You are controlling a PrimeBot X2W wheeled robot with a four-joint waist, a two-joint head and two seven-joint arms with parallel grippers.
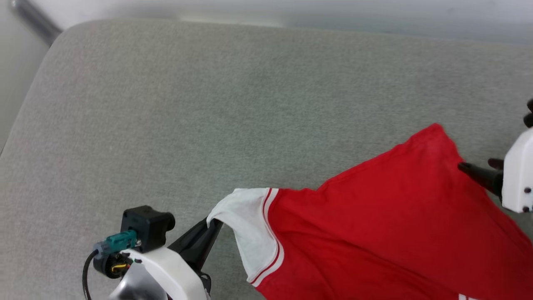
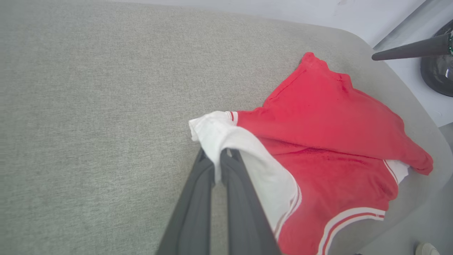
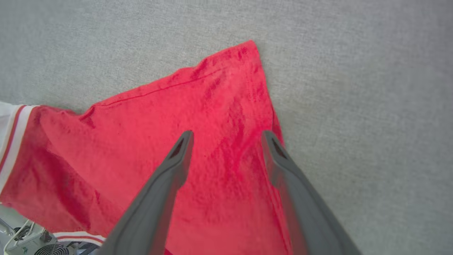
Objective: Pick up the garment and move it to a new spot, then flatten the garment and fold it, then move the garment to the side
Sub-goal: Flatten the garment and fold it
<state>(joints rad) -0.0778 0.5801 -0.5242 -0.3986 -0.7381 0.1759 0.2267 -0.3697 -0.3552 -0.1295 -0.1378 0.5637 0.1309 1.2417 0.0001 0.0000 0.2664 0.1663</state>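
Stretching slantwise over the near right of the grey cushion [image 1: 208, 104], the garment [image 1: 374, 216] runs from its white sleeve [image 1: 250, 225], pinched in the left gripper [image 2: 219, 157], up to a red corner [image 1: 435, 133] beneath the wide-spread right gripper [image 3: 226, 138].

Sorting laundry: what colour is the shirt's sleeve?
Sleeve: white with red stripes; clearest in left wrist view.

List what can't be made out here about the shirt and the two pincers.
Garment lower half: head view, cut off by the bottom edge.
Left pincer tips: left wrist view, wrapped in the white sleeve.
Right pincer body: head view, cut off by the right edge.
Other sleeve: left wrist view, mostly tucked under red folds.
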